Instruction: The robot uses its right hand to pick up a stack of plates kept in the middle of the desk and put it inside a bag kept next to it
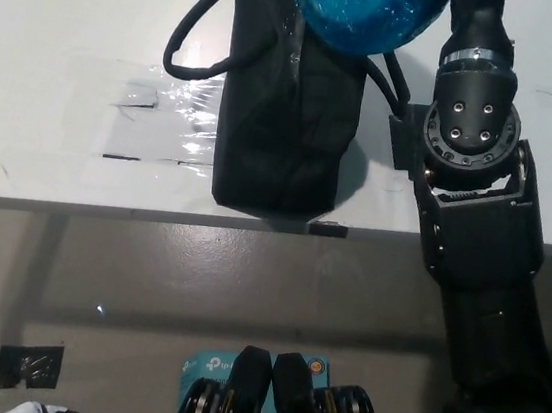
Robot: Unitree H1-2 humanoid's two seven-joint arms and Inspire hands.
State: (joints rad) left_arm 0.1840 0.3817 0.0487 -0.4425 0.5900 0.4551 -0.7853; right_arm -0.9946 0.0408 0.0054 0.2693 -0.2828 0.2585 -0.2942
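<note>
Head view, looking steeply down on a white desk (62, 59) that fills the upper half of the frame, its front edge running across the middle. A black bag (287, 117) stands on the desk at upper centre, near the front edge, with its looped black handle (191, 40) arching out to the left. The stack of plates (365, 11), blue and glossy as though wrapped in clear film, sits at the top centre of the frame directly over the bag's far end, partly cut off by the upper border; whether it rests on the bag's opening or is held just above it cannot be told. The black right arm (471, 220) rises from the lower right corner and reaches up along the right side of the bag to the top edge, ending beside the plates. The right hand itself lies beyond the top border (only the wrist segments show), so its grasp cannot be seen. A patch of clear tape (161, 117) glints on the desk to the left of the bag, touching its side. A small dark tab (329, 229) sits at the desk's front edge below the bag. The white left hand (41, 410) shows only as a sliver at the lower left corner, over the grey floor (245, 293); its state cannot be told.
</note>
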